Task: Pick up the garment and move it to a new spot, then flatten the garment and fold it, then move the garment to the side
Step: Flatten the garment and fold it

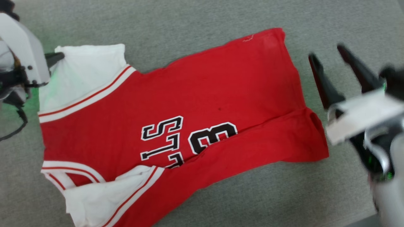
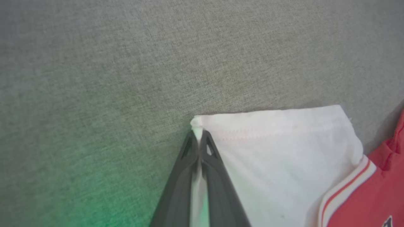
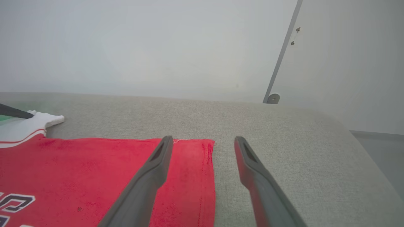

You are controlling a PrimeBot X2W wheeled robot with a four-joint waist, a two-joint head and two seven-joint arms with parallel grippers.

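L gripper point(image 2: 199, 135) clamped on garment point(image 2: 284, 151) at white sleeve corner (tips fully together); R gripper point(image 3: 203, 140) spread wide, empty.

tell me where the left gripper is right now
At the head view's upper left, the left gripper pinches a white sleeve corner of the garment on the grey surface.

Red garment point(image 1: 240, 91) with white sleeves point(image 1: 85, 69), red-and-white striped trim point(image 1: 90, 99), white-edged black lettering point(image 1: 161, 138) — surface point(image 1: 189, 19) flecked grey.
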